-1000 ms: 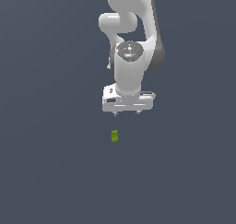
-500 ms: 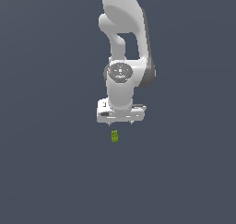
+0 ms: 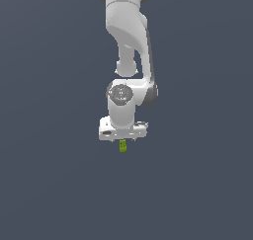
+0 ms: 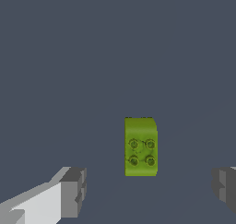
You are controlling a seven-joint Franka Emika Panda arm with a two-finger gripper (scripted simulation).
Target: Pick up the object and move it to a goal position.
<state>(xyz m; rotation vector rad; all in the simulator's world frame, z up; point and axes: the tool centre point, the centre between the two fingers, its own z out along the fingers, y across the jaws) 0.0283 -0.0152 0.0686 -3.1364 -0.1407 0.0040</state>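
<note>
Yellow-green and marked with four darker green studs, the object (image 4: 140,146) lies flat on a plain slate-grey floor (image 3: 54,184), a small rectangular block directly beneath the white Franka arm (image 3: 129,41). In the wrist view it sits between the two grey-padded fingers (image 4: 73,191), nearer the one that shows its white body than the one at the opposite edge of the picture, and touching neither. The gripper (image 3: 123,139) is spread wide, with clear floor visible on both sides of the block inside the gap. In the exterior view the block (image 3: 122,145) shows just below the gripper's broad white palm, almost meeting its underside and centred under it, far smaller than the hand above. The arm descends from the top of the exterior view in a bent column, its round wrist joint (image 3: 120,93) facing the camera just above the hand. How far the fingertips stand off the floor cannot be told from either view. The block's long side runs across the line between the fingers.
</note>
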